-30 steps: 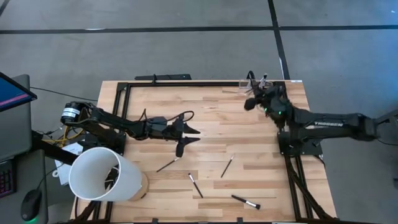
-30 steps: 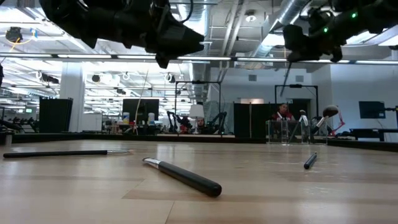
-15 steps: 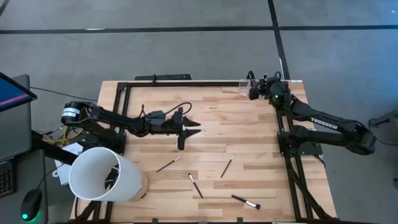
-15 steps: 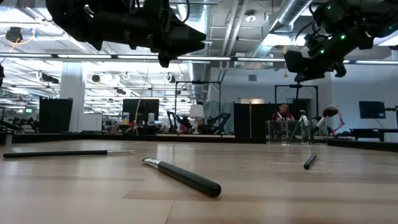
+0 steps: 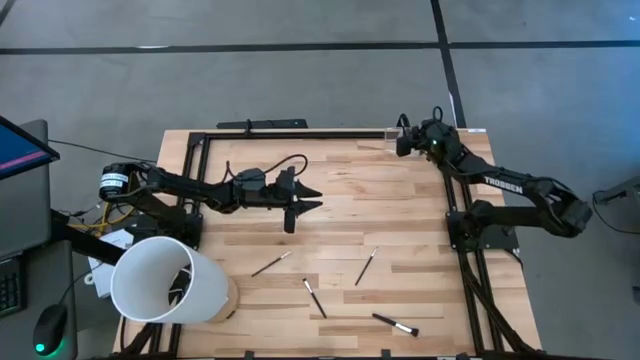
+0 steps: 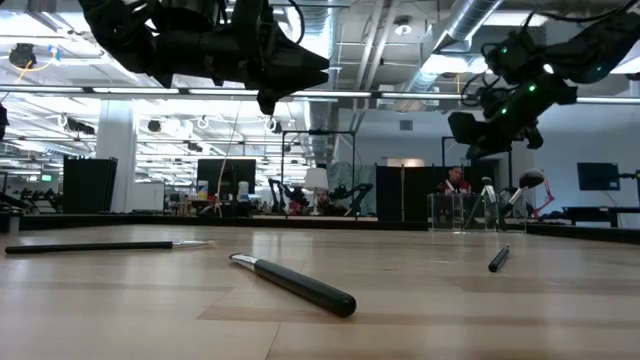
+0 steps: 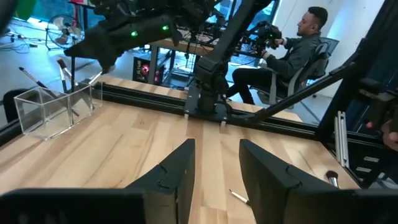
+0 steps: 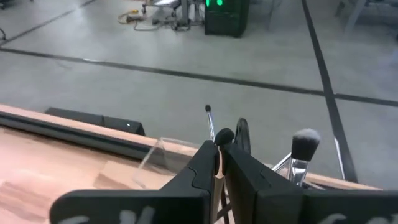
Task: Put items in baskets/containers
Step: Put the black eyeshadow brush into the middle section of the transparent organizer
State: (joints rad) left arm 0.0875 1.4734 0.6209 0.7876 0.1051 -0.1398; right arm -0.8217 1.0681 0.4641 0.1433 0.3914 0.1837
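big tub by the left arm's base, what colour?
White, a plain tub standing upright at the table's near left corner. Shows best in the high view.

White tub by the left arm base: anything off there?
No. The white tub stands upright at the table's near-left corner, mouth open toward the camera. Four makeup brushes lie loose on the wood, outside the clear holder at the far right corner.

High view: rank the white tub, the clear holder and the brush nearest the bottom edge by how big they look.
1. White tub, by far the largest.
2. Brush nearest the bottom edge.
3. Clear holder, partly hidden by the right gripper, so ranks two and three are uncertain.
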